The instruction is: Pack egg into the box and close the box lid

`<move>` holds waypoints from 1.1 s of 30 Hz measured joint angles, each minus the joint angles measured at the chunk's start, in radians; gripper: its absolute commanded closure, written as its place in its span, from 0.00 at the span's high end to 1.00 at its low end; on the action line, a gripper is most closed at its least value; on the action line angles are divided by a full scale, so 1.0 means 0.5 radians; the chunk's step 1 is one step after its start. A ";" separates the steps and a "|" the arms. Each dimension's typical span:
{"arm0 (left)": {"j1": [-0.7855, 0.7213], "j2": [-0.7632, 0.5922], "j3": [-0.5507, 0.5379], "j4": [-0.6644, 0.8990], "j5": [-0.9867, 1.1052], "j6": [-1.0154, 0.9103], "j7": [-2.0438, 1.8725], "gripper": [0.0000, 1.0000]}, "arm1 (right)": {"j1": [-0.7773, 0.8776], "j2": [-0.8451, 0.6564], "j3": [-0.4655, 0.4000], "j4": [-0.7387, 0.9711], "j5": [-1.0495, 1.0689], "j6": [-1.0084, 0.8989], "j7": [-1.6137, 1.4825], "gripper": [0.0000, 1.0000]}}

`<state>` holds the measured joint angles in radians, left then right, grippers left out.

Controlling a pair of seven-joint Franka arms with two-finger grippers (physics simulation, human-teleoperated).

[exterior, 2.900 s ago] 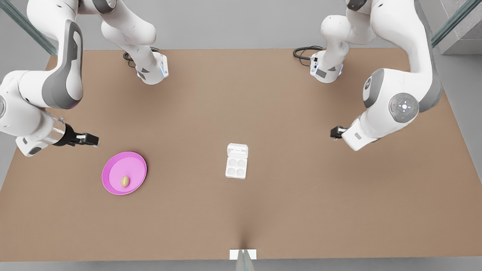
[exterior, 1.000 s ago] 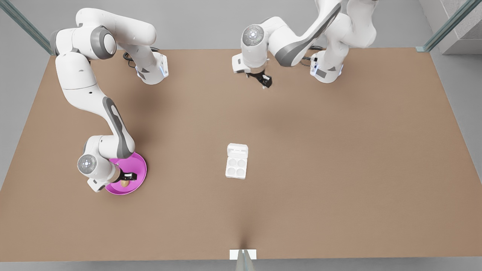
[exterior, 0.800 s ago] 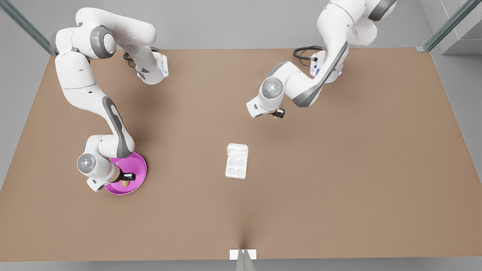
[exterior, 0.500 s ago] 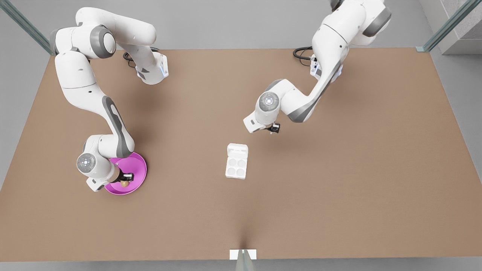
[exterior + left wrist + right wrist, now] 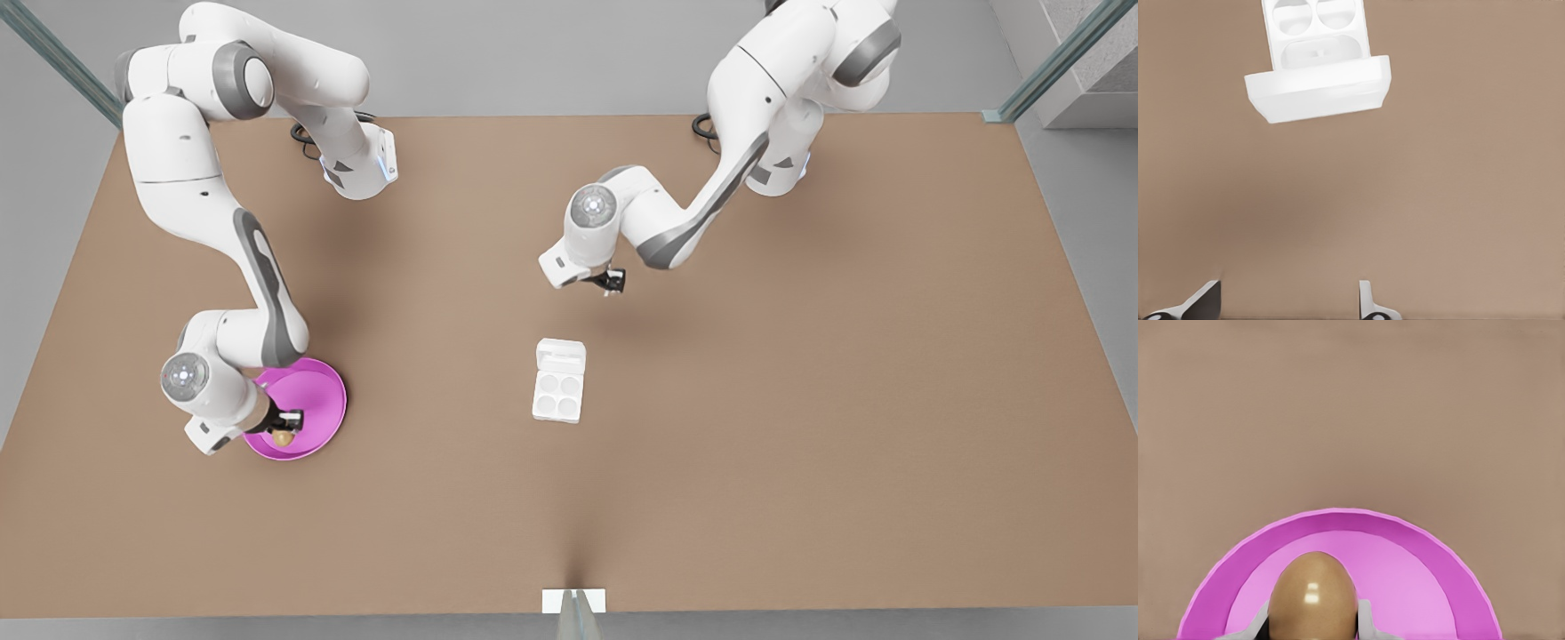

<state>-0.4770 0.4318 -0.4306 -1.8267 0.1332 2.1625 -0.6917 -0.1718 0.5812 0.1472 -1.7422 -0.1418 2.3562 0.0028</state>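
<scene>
The right gripper [image 5: 284,428] is positioned over the pink plate [image 5: 316,400] at the front view's 8 o'clock area of the desk [image 5: 800,400]. In the right wrist view, its fingers [image 5: 1365,620] sit against both sides of the tan-brown egg [image 5: 1313,597], gripping it above the plate's interior [image 5: 1405,587]. In the front view, the egg [image 5: 283,437] appears at the 6 o'clock portion of the plate, directly under the gripper.

The left gripper [image 5: 612,283] hangs above bare desk at the 1 o'clock side of the box [image 5: 558,396], apart from it. In the left wrist view, its fingers [image 5: 1368,303] are spread wide with nothing between them.

The box stands near the desk centre, well apart from the plate. The box lid [image 5: 561,356] is open, hinged at the box's 12 o'clock edge. All four cups are unoccupied. In the left wrist view, the box lid [image 5: 1318,90] is the part of the box [image 5: 1315,17] nearest the camera.
</scene>
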 measured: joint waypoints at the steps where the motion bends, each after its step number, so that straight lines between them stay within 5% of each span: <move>1: 0.000 0.002 0.000 0.001 0.000 -0.010 -0.020 1.00 | 0.008 -0.008 0.026 0.060 0.005 -0.053 0.006 0.50; 7: 0.020 0.029 0.001 0.005 0.029 -0.038 -0.121 1.00 | 0.463 -0.017 -0.040 0.312 0.129 -0.363 0.118 0.51; 12: 0.025 0.041 0.005 0.008 0.056 -0.044 -0.182 1.00 | 1.342 0.083 -0.714 0.585 0.536 -0.557 0.264 0.51; 14: 0.025 0.044 0.006 0.010 0.061 -0.046 -0.203 1.00 | 1.474 0.168 -0.813 0.696 0.677 -0.605 0.325 0.51; 33: 0.025 0.052 0.008 0.014 0.085 -0.047 -0.315 1.00 | 1.951 0.652 -0.924 1.342 1.087 -0.734 0.942 0.53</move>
<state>-0.4648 0.4578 -0.4266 -1.8198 0.1755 2.1392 -0.8494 0.8040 0.9074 -0.3151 -1.0711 0.4017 1.9893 0.4737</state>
